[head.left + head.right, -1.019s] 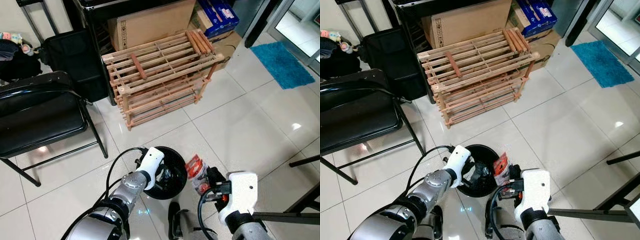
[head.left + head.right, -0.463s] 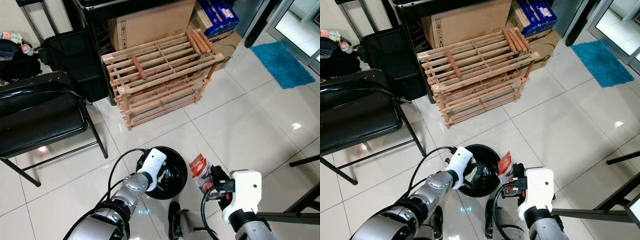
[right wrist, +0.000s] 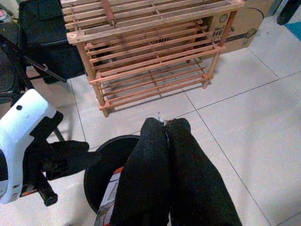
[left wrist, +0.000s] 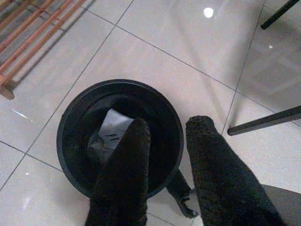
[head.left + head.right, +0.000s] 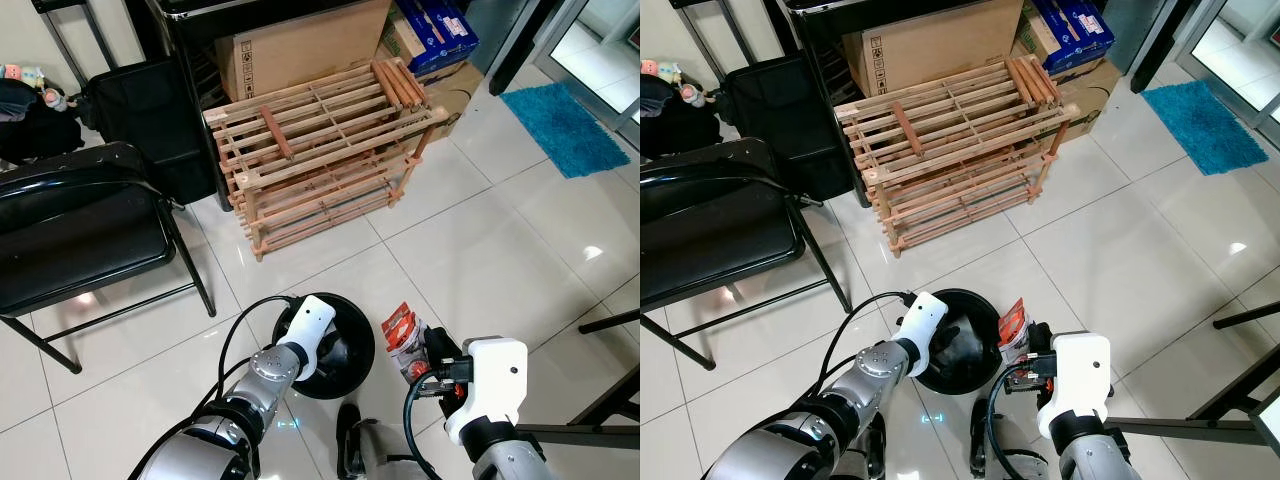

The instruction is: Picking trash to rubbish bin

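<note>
Right end effector (image 5: 432,352) is clamped on the wrapper (image 5: 403,335), which sits just right of the bin (image 5: 352,350) rim and not yet over it. Over the last second it's crept a bit right and farther from you, so you're no closer to the drop. Left end effector (image 4: 164,160) hangs spread over the bin, paper already inside. You need to carry the wrapper left over the opening. Floor to the right is free; the left arm crowds the bin, the rack (image 5: 320,150) stands well beyond.
</note>
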Controlling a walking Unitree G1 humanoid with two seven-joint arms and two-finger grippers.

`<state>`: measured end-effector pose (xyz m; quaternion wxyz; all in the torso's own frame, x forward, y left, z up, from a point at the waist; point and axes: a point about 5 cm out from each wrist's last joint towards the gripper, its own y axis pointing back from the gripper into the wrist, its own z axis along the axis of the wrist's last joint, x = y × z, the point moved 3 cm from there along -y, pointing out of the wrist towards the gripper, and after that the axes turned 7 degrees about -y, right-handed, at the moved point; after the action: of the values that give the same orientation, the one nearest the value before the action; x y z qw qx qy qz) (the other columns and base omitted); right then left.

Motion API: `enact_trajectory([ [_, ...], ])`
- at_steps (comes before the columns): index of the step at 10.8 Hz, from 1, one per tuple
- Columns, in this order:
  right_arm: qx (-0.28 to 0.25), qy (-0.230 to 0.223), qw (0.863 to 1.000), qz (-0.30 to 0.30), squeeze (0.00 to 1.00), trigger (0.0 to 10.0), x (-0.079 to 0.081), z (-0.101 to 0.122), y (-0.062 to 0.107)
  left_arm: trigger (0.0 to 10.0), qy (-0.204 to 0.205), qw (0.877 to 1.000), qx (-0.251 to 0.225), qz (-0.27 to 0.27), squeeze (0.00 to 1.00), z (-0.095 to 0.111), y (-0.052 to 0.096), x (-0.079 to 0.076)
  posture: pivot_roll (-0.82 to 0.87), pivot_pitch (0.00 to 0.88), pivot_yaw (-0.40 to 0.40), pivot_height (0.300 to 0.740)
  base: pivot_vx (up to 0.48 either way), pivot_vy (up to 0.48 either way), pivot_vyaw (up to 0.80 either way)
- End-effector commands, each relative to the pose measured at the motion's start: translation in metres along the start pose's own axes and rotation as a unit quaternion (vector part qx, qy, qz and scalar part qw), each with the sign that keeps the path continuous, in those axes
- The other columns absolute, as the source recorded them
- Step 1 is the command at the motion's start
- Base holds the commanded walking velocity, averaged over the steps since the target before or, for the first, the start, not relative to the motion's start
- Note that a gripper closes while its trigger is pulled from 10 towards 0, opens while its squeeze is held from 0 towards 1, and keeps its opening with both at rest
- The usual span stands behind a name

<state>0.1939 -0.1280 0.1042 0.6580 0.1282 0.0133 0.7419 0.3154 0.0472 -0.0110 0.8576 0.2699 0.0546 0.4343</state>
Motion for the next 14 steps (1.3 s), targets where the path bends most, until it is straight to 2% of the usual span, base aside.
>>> enact_trajectory([
  [1,0.008,0.005,1.000,-0.011,0.00,10.0,-0.005,-0.001,0.003,10.0,0.000,1.000,0.009,-0.006,1.00,-0.005,0.000,-0.007,-0.12,0.295,-0.060,0.740,0.000,0.000,0.00],
  [3,0.002,0.008,1.000,-0.008,0.00,10.0,-0.006,0.001,-0.002,10.0,-0.005,1.000,-0.006,0.010,1.00,0.003,-0.001,0.001,-0.09,0.284,-0.063,0.740,0.000,0.000,0.00],
  [6,-0.005,0.017,1.000,0.011,0.00,10.0,-0.006,0.001,-0.022,10.0,-0.008,0.998,-0.028,0.058,1.00,0.003,0.009,0.032,0.00,0.267,-0.076,0.740,0.000,0.000,0.00],
  [8,-0.007,0.033,0.999,0.021,0.00,10.0,-0.015,-0.002,-0.043,10.0,-0.022,0.995,-0.061,0.070,1.00,-0.002,0.027,0.049,0.10,0.255,-0.085,0.740,0.000,0.000,0.00],
  [9,-0.001,0.046,0.999,0.028,0.00,10.0,-0.019,-0.007,-0.055,10.0,-0.033,0.994,-0.080,0.070,1.00,0.001,0.038,0.052,0.13,0.253,-0.087,0.740,0.000,0.000,0.00],
  [11,0.029,0.084,0.994,0.058,0.00,10.0,-0.024,-0.025,-0.085,10.0,-0.059,0.990,-0.109,0.070,1.00,0.014,0.066,0.054,0.24,0.257,-0.099,0.740,0.000,0.000,0.00],
  [12,0.041,0.083,0.994,0.065,0.00,10.0,-0.027,-0.032,-0.096,10.0,-0.075,0.987,-0.117,0.077,1.00,0.022,0.077,0.057,0.27,0.259,-0.104,0.740,0.000,0.000,0.00],
  [14,0.074,0.094,0.989,0.087,0.00,10.0,-0.026,-0.052,-0.114,10.0,-0.076,0.984,-0.123,0.105,1.00,0.032,0.094,0.065,0.35,0.265,-0.112,0.740,0.000,0.000,0.00],
])
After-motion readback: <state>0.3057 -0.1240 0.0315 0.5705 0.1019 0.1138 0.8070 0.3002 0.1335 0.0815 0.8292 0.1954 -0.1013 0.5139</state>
